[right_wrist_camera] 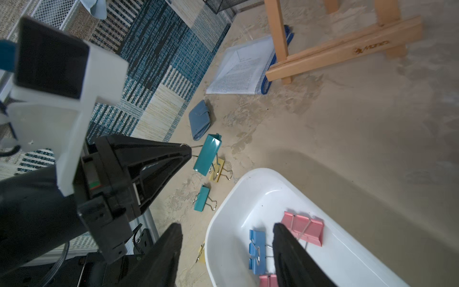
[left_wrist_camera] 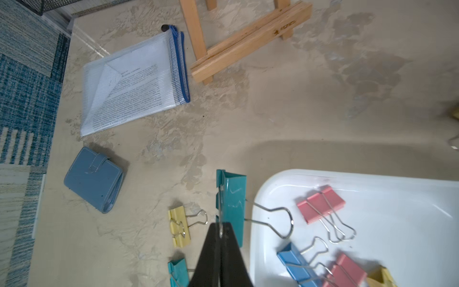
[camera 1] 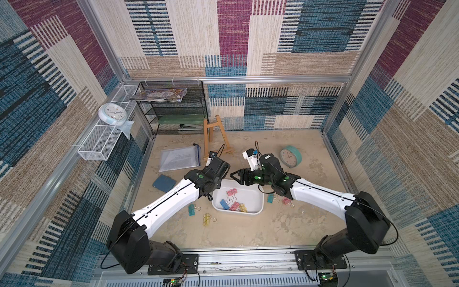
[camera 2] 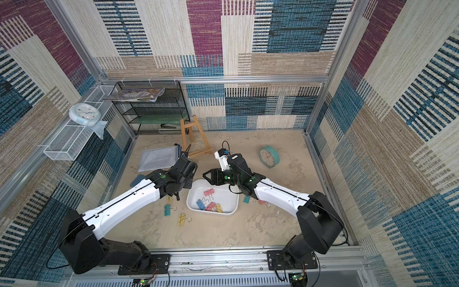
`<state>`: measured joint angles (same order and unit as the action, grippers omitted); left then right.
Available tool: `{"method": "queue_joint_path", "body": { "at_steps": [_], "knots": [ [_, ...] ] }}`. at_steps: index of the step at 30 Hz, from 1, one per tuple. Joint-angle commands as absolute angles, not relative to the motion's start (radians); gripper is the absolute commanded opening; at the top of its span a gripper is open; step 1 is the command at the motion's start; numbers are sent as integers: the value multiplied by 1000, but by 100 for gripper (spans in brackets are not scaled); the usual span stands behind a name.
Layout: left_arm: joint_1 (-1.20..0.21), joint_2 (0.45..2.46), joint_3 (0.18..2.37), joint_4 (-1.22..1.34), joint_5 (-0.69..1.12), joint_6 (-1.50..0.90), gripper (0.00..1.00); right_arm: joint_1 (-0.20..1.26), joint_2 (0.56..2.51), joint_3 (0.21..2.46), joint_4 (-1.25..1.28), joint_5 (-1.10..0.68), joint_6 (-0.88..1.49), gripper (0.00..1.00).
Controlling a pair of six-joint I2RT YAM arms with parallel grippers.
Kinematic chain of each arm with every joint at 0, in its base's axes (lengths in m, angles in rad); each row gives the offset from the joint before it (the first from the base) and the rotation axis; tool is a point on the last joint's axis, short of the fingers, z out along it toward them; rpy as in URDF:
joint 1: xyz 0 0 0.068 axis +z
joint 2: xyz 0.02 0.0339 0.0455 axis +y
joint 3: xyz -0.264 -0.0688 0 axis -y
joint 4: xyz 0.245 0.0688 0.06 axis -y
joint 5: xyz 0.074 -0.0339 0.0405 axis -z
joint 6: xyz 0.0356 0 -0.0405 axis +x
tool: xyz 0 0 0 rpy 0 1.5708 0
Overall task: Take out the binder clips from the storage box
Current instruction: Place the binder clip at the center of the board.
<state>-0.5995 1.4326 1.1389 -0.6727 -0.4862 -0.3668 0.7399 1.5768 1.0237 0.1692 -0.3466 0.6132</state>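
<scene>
grips a teal clip (left_wrist_camera: 232, 198) by its wire loop in the tightly closed left gripper (left_wrist_camera: 220, 227), forearm low and reaching inward, just outside the box (left_wrist_camera: 273, 177) rim over the desk (left_wrist_camera: 285, 111). better to lower it beside the loose yellow clip (left_wrist_camera: 179, 228), clear of the rim, before letting go. inside the box, pink, blue and yellow binder clips (camera 1: 234, 205) to fetch. holds the right gripper (right_wrist_camera: 226, 226) above them, spread and empty, wrist bent down.

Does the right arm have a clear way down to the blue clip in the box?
Probably yes: right gripper hangs above the box, fingers open, blue clip uncovered beneath; left gripper holds a teal clip outside the rim.
</scene>
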Motion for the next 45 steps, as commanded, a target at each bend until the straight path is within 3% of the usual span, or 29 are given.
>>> {"method": "queue_joint_path", "body": {
  "at_steps": [1, 14, 33, 40, 45],
  "knots": [
    [-551, 1497, 1174, -679, -532, -265, 0, 741, 1648, 1082, 159, -386, 618, 62],
    [-406, 1780, 1316, -738, -515, -184, 0, 739, 1769, 1107, 247, -441, 710, 62],
    [-353, 1885, 1303, -745, -413, -236, 0, 737, 1783, 1058, 309, -452, 757, 62],
    [-352, 1791, 1267, -755, -422, -258, 28, 731, 1740, 1040, 286, -414, 735, 62],
    [-355, 1726, 1260, -774, -392, -254, 32, 726, 1706, 1023, 275, -394, 717, 62]
  ]
}}
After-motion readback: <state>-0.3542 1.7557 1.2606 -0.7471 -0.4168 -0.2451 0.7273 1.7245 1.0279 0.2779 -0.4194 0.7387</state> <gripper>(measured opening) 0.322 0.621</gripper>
